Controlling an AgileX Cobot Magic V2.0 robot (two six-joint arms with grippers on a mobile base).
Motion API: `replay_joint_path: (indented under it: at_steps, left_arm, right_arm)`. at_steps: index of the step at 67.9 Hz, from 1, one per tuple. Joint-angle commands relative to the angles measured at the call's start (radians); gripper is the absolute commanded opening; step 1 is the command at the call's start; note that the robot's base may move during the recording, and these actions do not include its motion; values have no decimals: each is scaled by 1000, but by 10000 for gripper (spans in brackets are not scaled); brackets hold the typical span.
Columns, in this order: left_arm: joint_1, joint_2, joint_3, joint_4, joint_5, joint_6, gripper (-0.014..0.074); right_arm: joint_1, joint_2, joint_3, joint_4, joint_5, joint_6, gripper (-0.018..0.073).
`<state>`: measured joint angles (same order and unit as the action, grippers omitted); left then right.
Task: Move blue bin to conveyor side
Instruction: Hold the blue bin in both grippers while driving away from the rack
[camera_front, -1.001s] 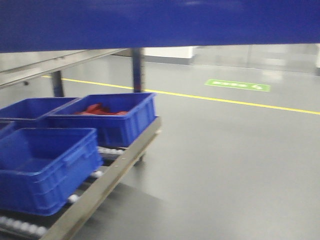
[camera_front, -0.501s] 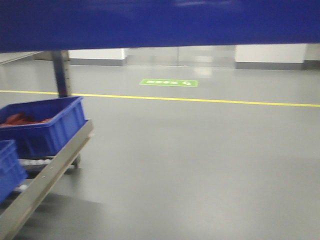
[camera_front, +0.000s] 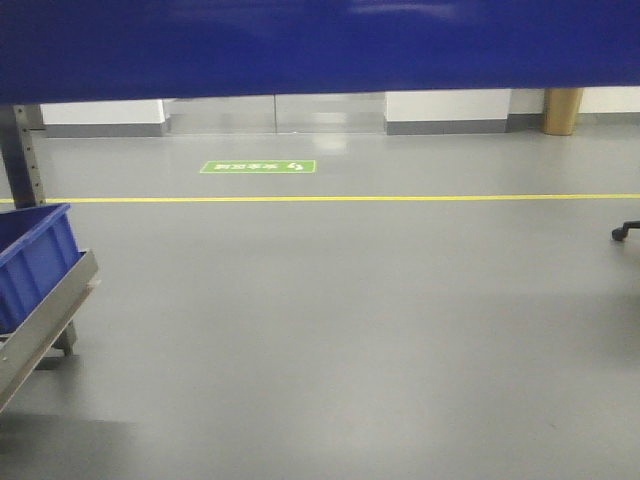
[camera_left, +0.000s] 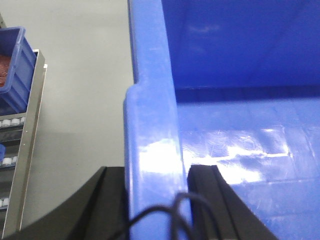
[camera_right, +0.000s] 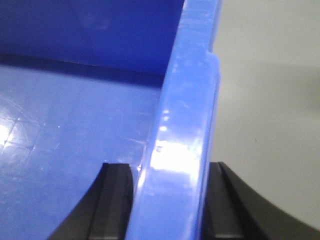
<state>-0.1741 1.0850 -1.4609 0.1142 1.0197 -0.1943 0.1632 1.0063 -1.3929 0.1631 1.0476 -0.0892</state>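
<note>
A bare grey floor (camera_front: 350, 330) fills the front view, crossed by a yellow line (camera_front: 400, 197) with a green floor sign (camera_front: 258, 166) beyond it. The left gripper (camera_left: 156, 175) is clamped on the blue bin (camera_left: 240, 125). Its black fingers (camera_left: 107, 200) stand on either side of the thick rim, one outside the wall and one inside. The right gripper (camera_right: 170, 192) pinches the opposite rim in the same way. The bin hangs between the two arms above the floor and is empty as far as the wrist views show. The blue band across the top of the front view is probably its near wall. At the left, a roller rack (camera_front: 50, 320) carries another blue tote (camera_front: 30, 260). No conveyor belt is in view. By my reading the pick-up is done and the carry is under way. What remains is reaching the belt and setting the bin down beside it.
</note>
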Motion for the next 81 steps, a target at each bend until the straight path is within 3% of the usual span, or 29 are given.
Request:
replay_joint_path:
  at_steps: [1, 81]
  left_arm:
    - [1, -20, -17, 31, -88, 9, 2]
    - [1, -20, -17, 31, -88, 9, 2]
  right_arm:
    - [-9, -15, -12, -46, -107, 2, -78]
    - [-9, -15, -12, -46, -107, 2, -78]
